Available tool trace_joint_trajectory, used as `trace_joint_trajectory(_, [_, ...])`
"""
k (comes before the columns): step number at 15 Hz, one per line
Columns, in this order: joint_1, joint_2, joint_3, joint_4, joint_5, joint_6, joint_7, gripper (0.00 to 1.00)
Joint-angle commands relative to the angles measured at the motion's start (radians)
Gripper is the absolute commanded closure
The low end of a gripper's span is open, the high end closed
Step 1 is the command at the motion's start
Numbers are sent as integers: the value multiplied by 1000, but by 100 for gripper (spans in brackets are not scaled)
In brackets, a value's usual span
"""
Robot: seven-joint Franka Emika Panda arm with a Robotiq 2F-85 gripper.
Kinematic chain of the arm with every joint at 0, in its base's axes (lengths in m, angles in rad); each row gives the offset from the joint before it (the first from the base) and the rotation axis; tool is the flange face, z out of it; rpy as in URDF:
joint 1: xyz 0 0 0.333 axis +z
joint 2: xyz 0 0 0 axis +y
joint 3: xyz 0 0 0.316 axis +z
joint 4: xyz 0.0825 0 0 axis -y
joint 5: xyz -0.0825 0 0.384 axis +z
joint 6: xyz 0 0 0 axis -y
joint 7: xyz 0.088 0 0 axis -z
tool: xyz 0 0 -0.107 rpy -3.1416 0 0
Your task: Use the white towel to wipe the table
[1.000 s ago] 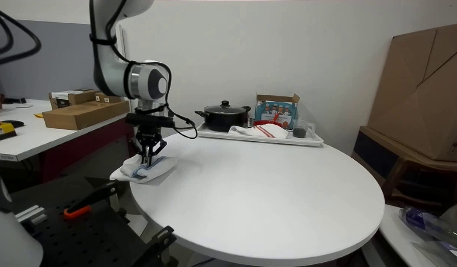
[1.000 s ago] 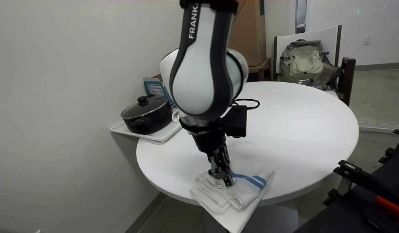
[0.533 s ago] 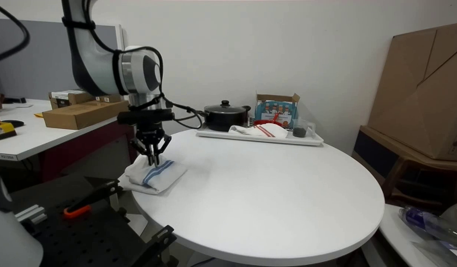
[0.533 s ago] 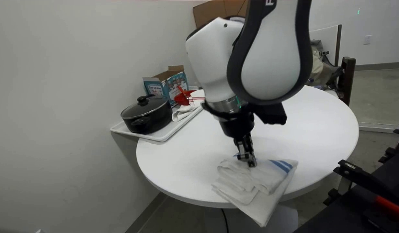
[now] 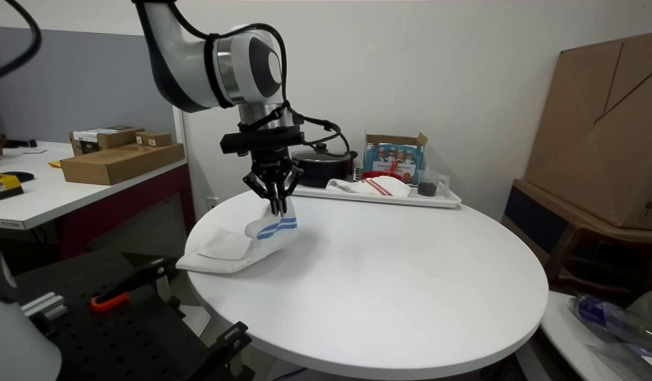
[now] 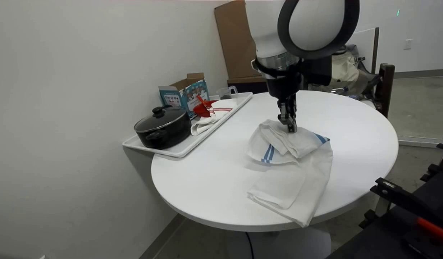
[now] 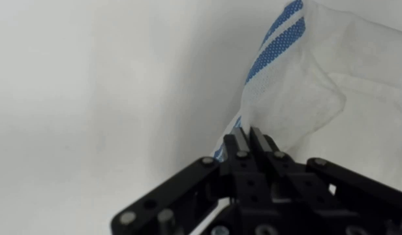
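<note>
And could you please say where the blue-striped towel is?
In an exterior view, the blue-striped towel lies on the left part of the round table, one end raised in the gripper.

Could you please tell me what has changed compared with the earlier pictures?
The tool has moved inward from the edge of the table, pulling the white towel along, stretched out and partly lifted; less of it overhangs. The tool pinches it now; when it took hold is unclear. The pot and tray stayed in place.

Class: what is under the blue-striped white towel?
The white table bears the towel, which the gripper pinches; the patch beneath is covered, so anything else there cannot be seen.
</note>
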Motion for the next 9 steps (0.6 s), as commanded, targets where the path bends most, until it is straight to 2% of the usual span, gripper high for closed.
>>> trace_joint_trajectory(1, [-78,-34,-5,-2,12,-7,-26,93])
trace_joint_trajectory(6, [-181,-60,-33,39,42,-13,-46,93])
trace_joint_trajectory(9, [-204,-50,-41,54,32,-27,-43,93])
